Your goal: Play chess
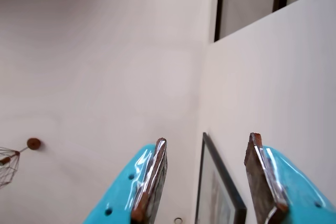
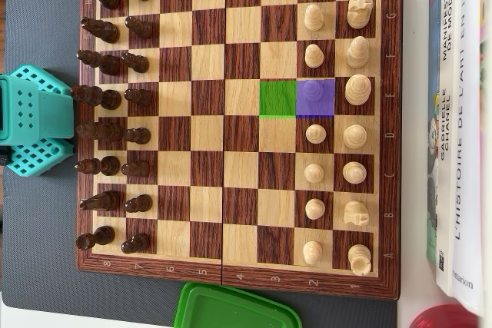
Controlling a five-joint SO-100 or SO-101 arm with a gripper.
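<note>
Fingers (image 1: 207, 145) apart, aimed at white wall (image 1: 105, 51).

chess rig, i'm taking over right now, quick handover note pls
Gripper: open and empty, pointing up at a wall in the wrist view, not over the board.
Chessboard: all pieces on their starting squares in the overhead view.
Purple square holds a light pawn; the green square beside it is empty.
Done: no move visible yet.
Left: probably pick that pawn and set it on green.
</note>
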